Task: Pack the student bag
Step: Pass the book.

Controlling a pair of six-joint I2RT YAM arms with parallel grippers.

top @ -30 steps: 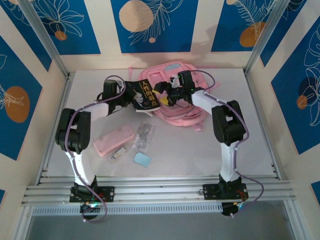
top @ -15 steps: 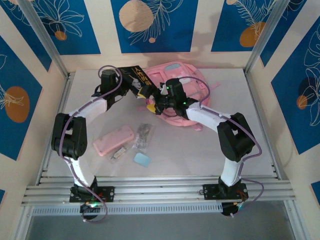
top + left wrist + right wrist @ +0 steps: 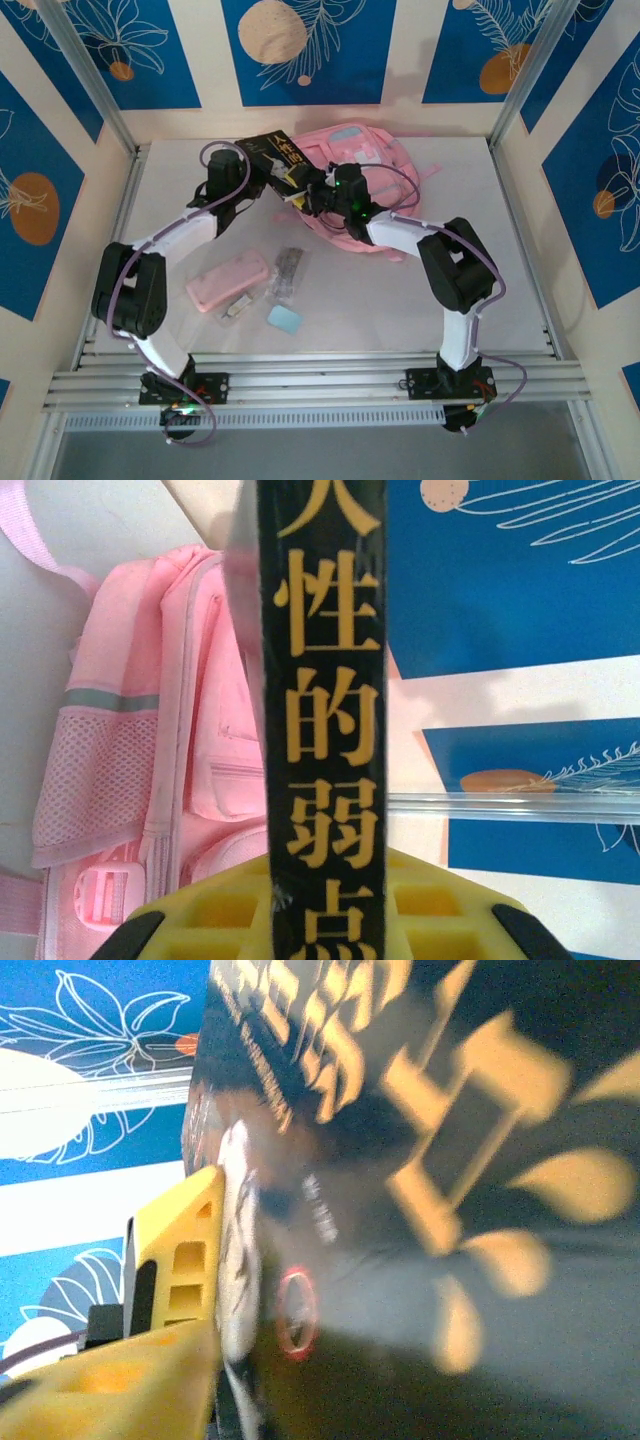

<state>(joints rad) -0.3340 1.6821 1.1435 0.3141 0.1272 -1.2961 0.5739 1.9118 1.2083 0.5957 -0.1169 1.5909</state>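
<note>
- The left tool gripped a black book, holding it above the tabletop.
- The right tool sat close against the book's cover; I cannot tell whether it was clamped on it.
- The bag lay at the far middle of the tabletop, under the right tool.

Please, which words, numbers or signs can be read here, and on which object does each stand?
"性的弱点", yellow, down the black spine of the book, left wrist view; the character above is cut off.
Yellow characters on its cover, top view: "人性的".
Large yellow characters on its cover, right wrist view: too blurred to read.
</note>
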